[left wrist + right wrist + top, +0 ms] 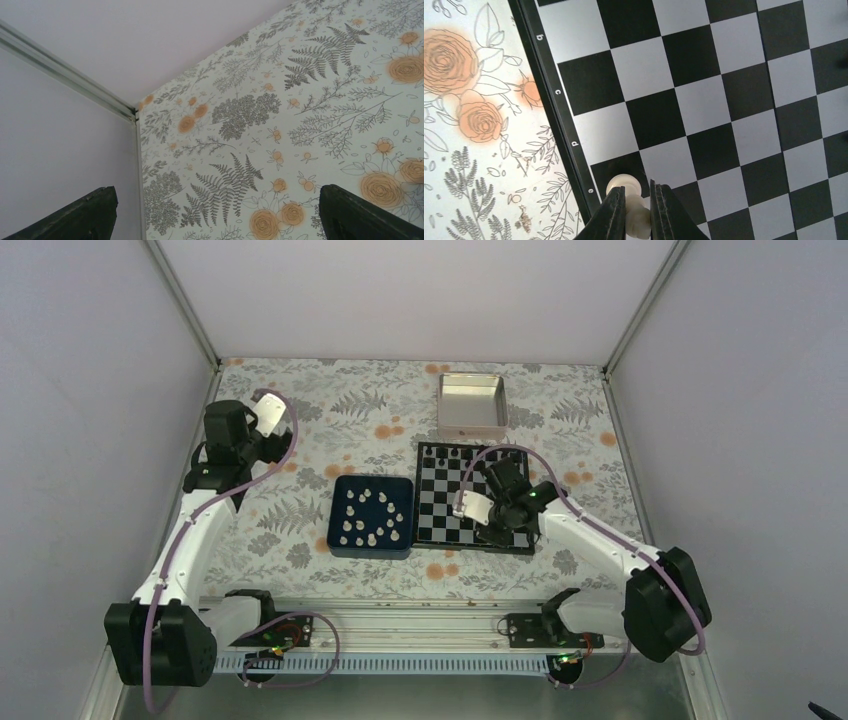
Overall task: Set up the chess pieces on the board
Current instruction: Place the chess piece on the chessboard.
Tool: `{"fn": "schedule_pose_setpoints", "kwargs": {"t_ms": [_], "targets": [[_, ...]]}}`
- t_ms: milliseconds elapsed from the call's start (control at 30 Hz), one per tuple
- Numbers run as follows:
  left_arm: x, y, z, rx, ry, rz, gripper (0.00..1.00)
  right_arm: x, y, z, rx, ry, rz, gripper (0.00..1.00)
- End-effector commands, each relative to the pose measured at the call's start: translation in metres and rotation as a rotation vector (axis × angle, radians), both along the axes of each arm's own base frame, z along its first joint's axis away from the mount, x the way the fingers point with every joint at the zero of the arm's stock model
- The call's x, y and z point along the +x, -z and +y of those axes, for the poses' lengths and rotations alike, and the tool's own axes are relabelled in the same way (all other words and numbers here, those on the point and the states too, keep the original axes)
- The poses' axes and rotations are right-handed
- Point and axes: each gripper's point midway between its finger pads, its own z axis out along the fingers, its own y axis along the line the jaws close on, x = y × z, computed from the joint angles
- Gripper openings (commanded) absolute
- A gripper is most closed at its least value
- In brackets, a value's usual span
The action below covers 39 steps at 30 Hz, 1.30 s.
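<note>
Overhead view: the board (437, 502) is lying on the flowered surface (300, 390), right of centre, with a row of black pieces (455, 452) standing along its far edge. Just left of it, a blue tray (334, 520) is holding a scatter of cream chess pieces (370, 516). A silver tin (472, 428) is sitting just beyond the board's far edge. The right arm is reaching down over the near right part of the board; its grip is not readable from here. The left arm is stretching toward the far left corner, well apart from board and tray.

Left wrist view: the left pincer (217, 195) is hanging over bare flowered surface by the far left corner. Its fingers (85, 215) are standing wide apart with nothing between them.

Right wrist view: the right pincer (637, 194) is gripping one cream piece (623, 184). The fingers are closed narrowly on its body, and the wide base is showing past the tips. The piece is over a black edge square beside the rim letter e. Whether its base is touching the board cannot be told
</note>
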Motion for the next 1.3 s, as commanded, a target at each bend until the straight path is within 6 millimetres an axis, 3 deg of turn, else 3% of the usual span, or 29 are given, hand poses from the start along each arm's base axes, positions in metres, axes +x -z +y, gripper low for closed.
{"fn": "schedule_pose_setpoints", "kwargs": {"t_ms": [0, 867, 1267], "targets": [[0.005, -0.016, 0.007, -0.012, -0.045, -0.056, 1.0, 0.012, -0.005, 0.0, 0.012, -0.01, -0.101, 0.05], [0.005, 0.001, 0.004, -0.011, -0.027, -0.022, 1.0, -0.005, 0.021, -0.002, 0.006, -0.017, -0.015, 0.07], [0.007, 0.003, 0.004, -0.005, -0.025, -0.023, 1.0, -0.012, 0.02, -0.002, 0.011, -0.02, 0.019, 0.07]]}}
